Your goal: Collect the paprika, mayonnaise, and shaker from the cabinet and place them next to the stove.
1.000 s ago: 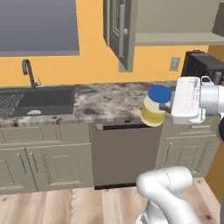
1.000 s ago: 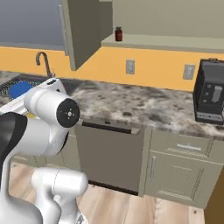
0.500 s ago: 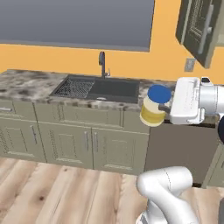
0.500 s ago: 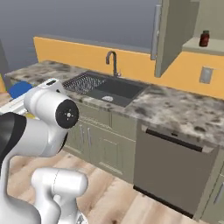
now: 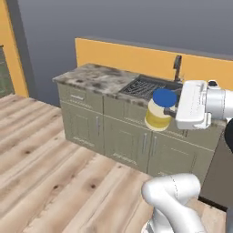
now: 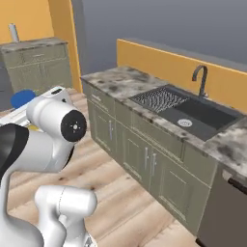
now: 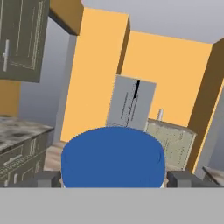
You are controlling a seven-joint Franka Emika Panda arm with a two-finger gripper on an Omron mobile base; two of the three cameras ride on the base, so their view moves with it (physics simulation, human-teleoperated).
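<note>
The mayonnaise [image 5: 159, 112], a pale yellow jar with a blue lid, hangs in the air in front of the arm. My gripper [image 5: 166, 112] is shut on it from the right, one finger on each side. In the hand view the blue lid [image 7: 113, 158] sits low in the middle, with a dark fingertip [image 7: 47, 178] to its left and another to its right. In the right base view the lid [image 6: 21, 98] peeks out behind the arm at the far left. The paprika, shaker and stove are out of view.
A granite counter with a sink [image 5: 150, 87] and faucet [image 5: 177, 64] runs behind the jar; it also crosses the right base view, sink [image 6: 194, 111]. A dishwasher front [image 6: 225, 212] is at the lower right. The hand view looks at a grey fridge [image 7: 131, 104] and an olive wall cabinet [image 7: 21, 38].
The whole picture has swept sideways as the base moved: the open wall cabinet and dishwasher slid out, and the sink counter's end and wood floor came in. The jar stays in my grip.
</note>
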